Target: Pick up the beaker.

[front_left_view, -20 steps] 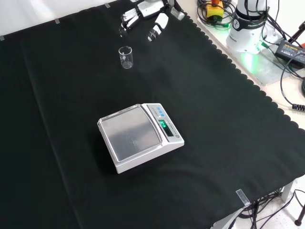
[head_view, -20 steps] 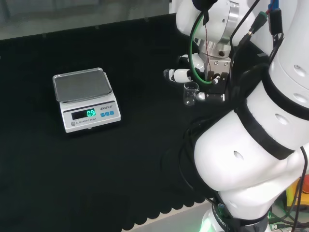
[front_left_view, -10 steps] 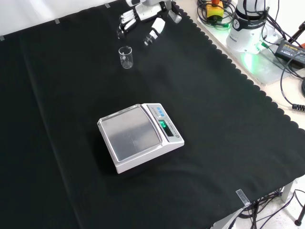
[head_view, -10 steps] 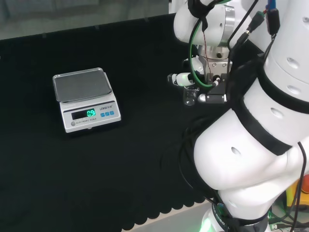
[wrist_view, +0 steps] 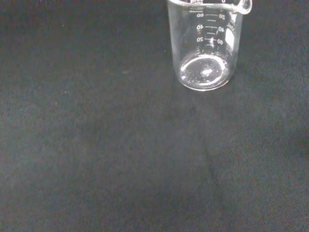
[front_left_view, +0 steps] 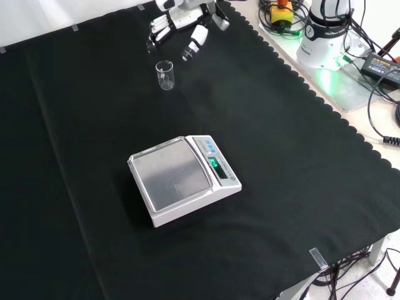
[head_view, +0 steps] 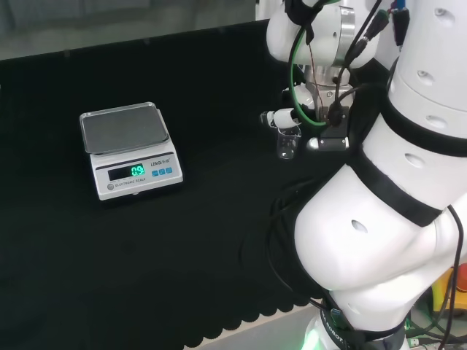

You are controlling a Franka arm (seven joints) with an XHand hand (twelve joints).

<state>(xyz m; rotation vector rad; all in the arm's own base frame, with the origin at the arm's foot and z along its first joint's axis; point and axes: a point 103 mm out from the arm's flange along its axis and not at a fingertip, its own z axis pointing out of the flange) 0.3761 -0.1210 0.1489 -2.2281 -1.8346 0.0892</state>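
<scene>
A small clear glass beaker (front_left_view: pixel 165 75) stands upright on the black cloth; it appears empty. In the head view the beaker (head_view: pixel 287 144) sits just left of the arm's white links. The wrist view has the beaker (wrist_view: pixel 205 46) close, with printed graduation marks on its wall. The hand (front_left_view: pixel 181 25) hovers beyond the beaker in the front view, open, its fingers spread and pointing down towards the cloth. It is apart from the glass. In the head view a finger of the hand (head_view: pixel 281 117) reaches just above the beaker's rim.
A white electronic scale (front_left_view: pixel 184 179) with a steel pan and a lit green display stands in the middle of the cloth; the head view shows the scale (head_view: pixel 129 149) at the left. Cables and a power box (front_left_view: pixel 381 61) lie off the cloth's right edge.
The hand has moved towards the beaker: leftwards and slightly down in the front view, rightwards over the beaker in the head view. Beaker and scale have stayed put.
</scene>
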